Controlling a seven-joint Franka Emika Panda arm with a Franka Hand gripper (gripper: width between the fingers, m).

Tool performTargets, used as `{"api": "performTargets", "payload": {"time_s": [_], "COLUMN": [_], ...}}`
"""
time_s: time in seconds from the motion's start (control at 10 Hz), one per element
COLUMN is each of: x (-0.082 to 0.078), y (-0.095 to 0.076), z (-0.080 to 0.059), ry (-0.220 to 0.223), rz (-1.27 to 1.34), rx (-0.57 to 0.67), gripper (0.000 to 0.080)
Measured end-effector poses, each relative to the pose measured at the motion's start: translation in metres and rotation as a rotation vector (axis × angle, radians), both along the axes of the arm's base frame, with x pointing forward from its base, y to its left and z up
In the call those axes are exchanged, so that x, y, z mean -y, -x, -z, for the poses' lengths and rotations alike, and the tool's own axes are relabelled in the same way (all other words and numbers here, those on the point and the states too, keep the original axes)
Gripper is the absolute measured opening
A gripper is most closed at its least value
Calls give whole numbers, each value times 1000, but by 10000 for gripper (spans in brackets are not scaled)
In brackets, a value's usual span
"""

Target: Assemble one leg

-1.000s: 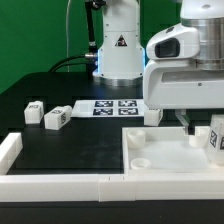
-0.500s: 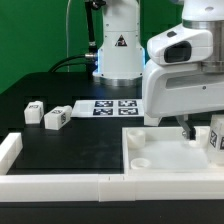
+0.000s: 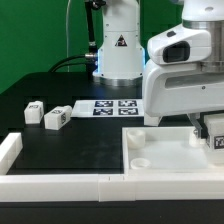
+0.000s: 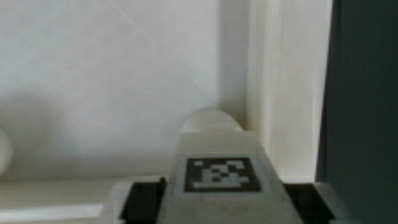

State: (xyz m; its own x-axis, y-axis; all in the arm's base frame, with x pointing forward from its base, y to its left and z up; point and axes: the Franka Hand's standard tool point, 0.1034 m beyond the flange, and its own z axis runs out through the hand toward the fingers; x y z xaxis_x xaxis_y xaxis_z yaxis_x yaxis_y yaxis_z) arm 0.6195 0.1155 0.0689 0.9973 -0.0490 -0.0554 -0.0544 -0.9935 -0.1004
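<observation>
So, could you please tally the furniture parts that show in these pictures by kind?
Legs: 3 plainly seen, two on the exterior view's left and one at its right edge
Panel: 1
Total: 4

- the leg point(image 4: 219, 168): a chunky white block with a rounded tip, its black-and-white tag facing the wrist camera; it is at the exterior view's right edge point(image 3: 217, 141).
- a second leg point(image 3: 33, 111) and a third leg point(image 3: 55, 119): alike, near each other at the exterior view's left, tags showing.
</observation>
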Motion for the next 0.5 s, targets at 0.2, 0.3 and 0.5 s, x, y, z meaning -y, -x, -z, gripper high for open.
{"api": "performTargets", "payload": {"time_s": [0.2,0.3,0.5], "x": [0,-2,-6], "y": [0,-1,-1], "z": [0,1,1], "ry": [6,12,20], "rz": [248,406,720], "rx": [-23,-31,-59], "gripper": [290,290,291]}}
